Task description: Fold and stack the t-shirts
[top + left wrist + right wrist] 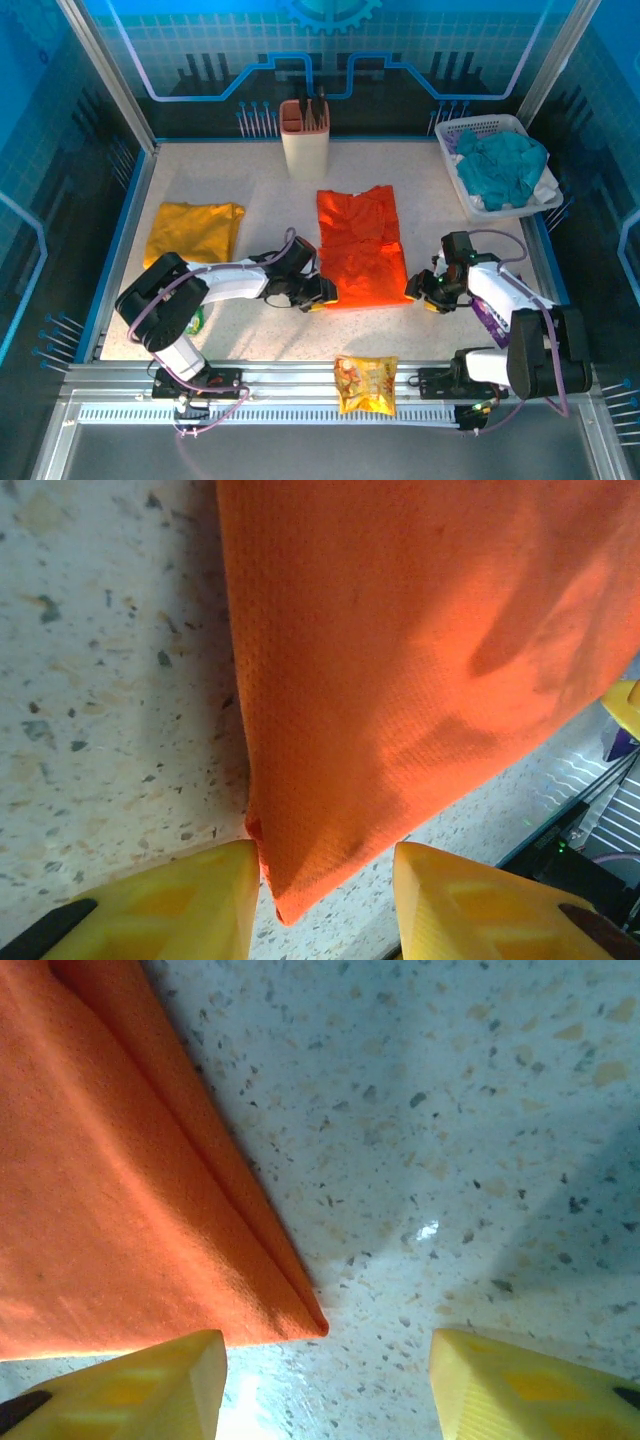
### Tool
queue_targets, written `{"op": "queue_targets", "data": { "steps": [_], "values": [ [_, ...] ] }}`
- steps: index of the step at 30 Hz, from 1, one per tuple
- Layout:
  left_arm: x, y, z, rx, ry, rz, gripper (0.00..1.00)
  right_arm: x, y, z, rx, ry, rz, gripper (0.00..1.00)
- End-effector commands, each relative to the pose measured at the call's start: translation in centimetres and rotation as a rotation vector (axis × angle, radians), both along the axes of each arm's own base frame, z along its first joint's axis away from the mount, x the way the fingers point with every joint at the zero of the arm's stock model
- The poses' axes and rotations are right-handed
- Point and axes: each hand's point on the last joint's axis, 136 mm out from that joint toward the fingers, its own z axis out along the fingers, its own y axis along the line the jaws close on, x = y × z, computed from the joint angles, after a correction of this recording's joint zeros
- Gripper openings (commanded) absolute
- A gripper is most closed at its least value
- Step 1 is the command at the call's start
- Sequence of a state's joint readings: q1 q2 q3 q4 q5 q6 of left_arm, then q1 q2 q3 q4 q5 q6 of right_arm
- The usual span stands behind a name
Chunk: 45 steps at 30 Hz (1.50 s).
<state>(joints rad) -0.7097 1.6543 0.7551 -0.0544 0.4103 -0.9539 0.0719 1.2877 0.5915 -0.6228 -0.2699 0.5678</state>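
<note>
Folding in hand on the orange shirt (360,245), flat at centre beside the folded yellow shirt (193,232): left gripper (325,860) and right gripper (328,1345) straddle its near corners, jaws apart, nothing clamped; next move probably requires closing both together, then lifting evenly.

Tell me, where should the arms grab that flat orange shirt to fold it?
Probably by its two near corners, coming in low from the near edge. The orange shirt lies flat with those corners pointing towards the arms. The left gripper straddles one, and the right gripper stands open just short of the other.
</note>
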Motion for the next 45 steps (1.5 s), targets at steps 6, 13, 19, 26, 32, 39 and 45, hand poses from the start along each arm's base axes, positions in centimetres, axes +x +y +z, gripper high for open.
{"op": "queue_targets", "data": {
  "steps": [6, 13, 19, 26, 32, 39, 45],
  "values": [
    [-1.0, 0.1, -0.4, 0.022, 0.049, 0.004, 0.4, 0.9, 1.4, -0.3, 0.042, -0.014, 0.012, 0.53],
    [-0.7, -0.4, -0.8, 0.022, 0.061, 0.004, 0.39, 1.4, 2.4, -0.6, 0.047, -0.003, 0.038, 0.5],
    [-0.2, -0.8, -0.7, 0.012, 0.058, 0.012, 0.35, 1.3, 2.9, -0.5, 0.051, -0.008, 0.048, 0.44],
    [0.3, -1.2, -0.3, 0.003, 0.052, 0.016, 0.32, 1.3, 3.5, -0.4, 0.078, -0.02, 0.054, 0.39],
    [0.6, -1.2, -0.4, 0.015, 0.044, 0.02, 0.27, 1.2, 3.5, -0.5, 0.067, -0.019, 0.061, 0.38],
    [0.6, -1.0, -0.9, 0.035, 0.046, 0.023, 0.22, 0.9, 3.2, -0.8, 0.036, -0.01, 0.073, 0.35],
    [0.5, -0.9, -1.1, 0.041, 0.048, 0.023, 0.15, 0.9, 3.5, -0.6, 0.048, -0.019, 0.07, 0.34]
  ]
}}
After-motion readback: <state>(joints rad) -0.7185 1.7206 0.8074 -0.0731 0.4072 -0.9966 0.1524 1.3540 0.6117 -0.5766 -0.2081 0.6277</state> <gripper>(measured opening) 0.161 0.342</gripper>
